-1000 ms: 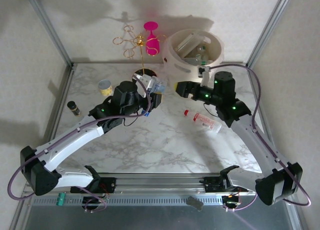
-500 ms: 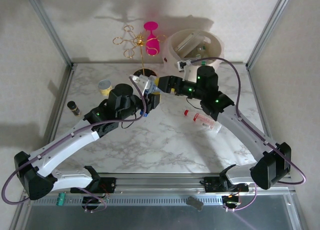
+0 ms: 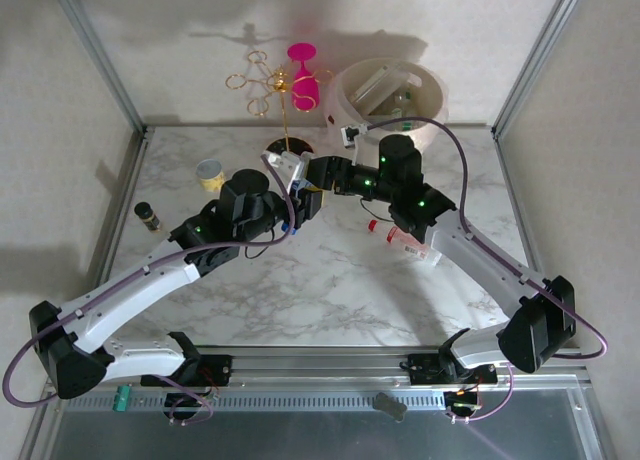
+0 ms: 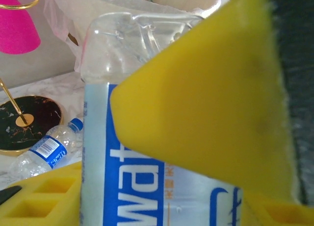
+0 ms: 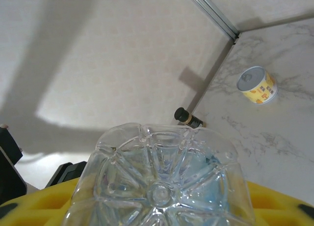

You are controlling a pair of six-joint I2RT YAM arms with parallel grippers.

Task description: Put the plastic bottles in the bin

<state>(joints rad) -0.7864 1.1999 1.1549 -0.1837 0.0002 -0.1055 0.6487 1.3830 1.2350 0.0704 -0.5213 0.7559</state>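
Note:
A clear plastic bottle with a blue-and-white label point(image 4: 137, 186) hangs above the middle of the table point(image 3: 298, 172). My left gripper point(image 3: 300, 198) is shut on it. My right gripper point(image 3: 318, 172) has closed on its bottom end; the ribbed base point(image 5: 162, 186) sits between the yellow pads point(image 5: 44, 201). One of its yellow fingers point(image 4: 211, 98) lies across the label. A red-capped bottle point(image 3: 405, 240) lies on the table under the right arm. A blue-capped bottle point(image 4: 44, 150) lies by the stand's base. The cream bin point(image 3: 435, 100) stands at the back right with bottles point(image 3: 385, 85) inside.
A gold stand with a black round base point(image 4: 24, 120) and a pink glass point(image 3: 303, 75) stands at the back centre. A yellow-and-white tub point(image 3: 209, 173) and a small dark vial point(image 3: 147, 215) sit at the left. Metal frame posts point(image 3: 100, 55) edge the table.
My right arm swung left from the bin to the bottle in my left gripper, and its jaws closed on the bottle's base. The left arm shifted slightly and kept its hold.

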